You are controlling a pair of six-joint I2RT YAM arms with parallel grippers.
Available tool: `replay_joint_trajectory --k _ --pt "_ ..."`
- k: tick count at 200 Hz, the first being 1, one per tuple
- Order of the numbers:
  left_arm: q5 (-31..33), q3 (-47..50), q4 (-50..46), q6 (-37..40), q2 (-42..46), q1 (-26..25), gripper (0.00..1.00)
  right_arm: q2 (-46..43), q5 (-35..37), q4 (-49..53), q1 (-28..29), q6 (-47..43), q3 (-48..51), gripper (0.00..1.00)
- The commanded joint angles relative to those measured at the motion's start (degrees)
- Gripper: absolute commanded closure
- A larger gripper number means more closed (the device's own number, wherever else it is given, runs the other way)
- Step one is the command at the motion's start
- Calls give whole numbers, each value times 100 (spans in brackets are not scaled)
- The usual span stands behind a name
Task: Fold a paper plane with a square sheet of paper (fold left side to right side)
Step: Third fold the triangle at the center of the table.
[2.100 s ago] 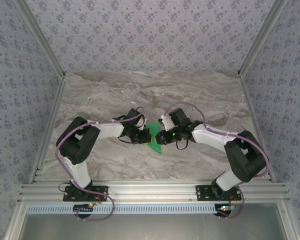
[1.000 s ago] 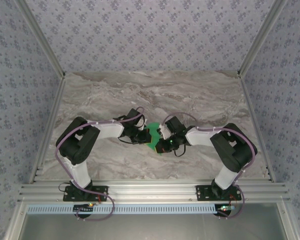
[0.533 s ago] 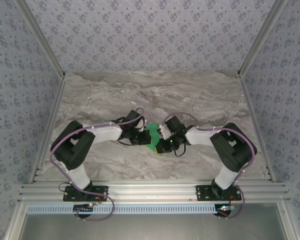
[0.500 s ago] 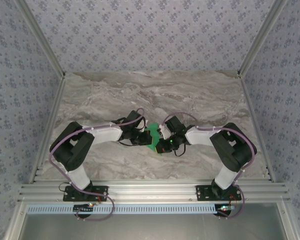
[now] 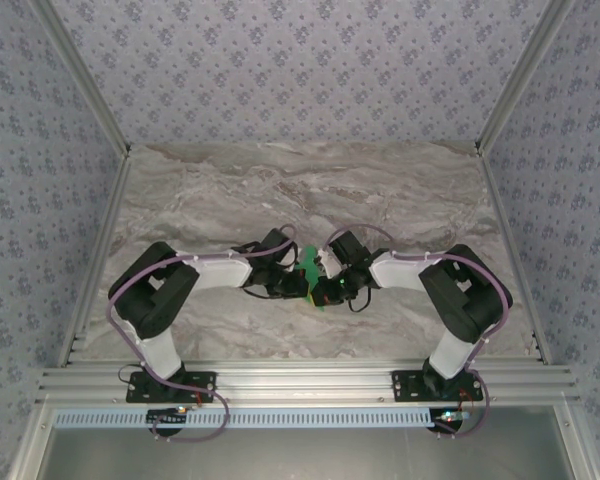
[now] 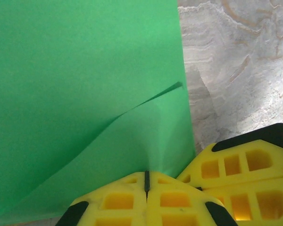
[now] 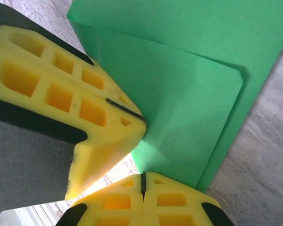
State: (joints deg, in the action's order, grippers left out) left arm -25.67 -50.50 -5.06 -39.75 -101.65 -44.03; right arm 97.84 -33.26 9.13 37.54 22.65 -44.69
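Note:
The square sheet of paper (image 5: 308, 260) is bright green and lies partly folded at the table's middle, mostly hidden under both grippers. My left gripper (image 5: 300, 281) has come in from the left, and my right gripper (image 5: 323, 286) meets it from the right. In the left wrist view the paper (image 6: 85, 84) shows a raised flap that runs into the seam of my left gripper (image 6: 146, 176), which is shut on it. In the right wrist view a folded layer (image 7: 188, 108) lies over the lower layer. Its near corner ends at the seam of my shut right gripper (image 7: 143, 177).
The marble table (image 5: 380, 190) is bare beyond the paper. Aluminium rails (image 5: 310, 380) run along the near edge, with patterned walls on three sides. The two pairs of yellow fingers (image 7: 75, 94) stand nearly touching over the paper.
My left gripper has moved a little to the right, taking the paper's left side with it. Much less green shows from above. The right gripper has stayed close by.

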Motion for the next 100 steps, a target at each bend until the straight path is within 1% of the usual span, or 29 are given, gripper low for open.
replay_joint_trajectory --k 1,49,82,100 --pt "354 209 55 7 -101 -35 100 369 668 840 52 -54 188 100" --pt "760 563 84 61 -71 77 100 387 859 1105 52 -115 130 100" --pt "888 784 12 261 131 486 100 409 961 1241 61 -123 130 100" --pt "982 805 -140 495 259 818 100 414 979 1301 57 -153 130 100"
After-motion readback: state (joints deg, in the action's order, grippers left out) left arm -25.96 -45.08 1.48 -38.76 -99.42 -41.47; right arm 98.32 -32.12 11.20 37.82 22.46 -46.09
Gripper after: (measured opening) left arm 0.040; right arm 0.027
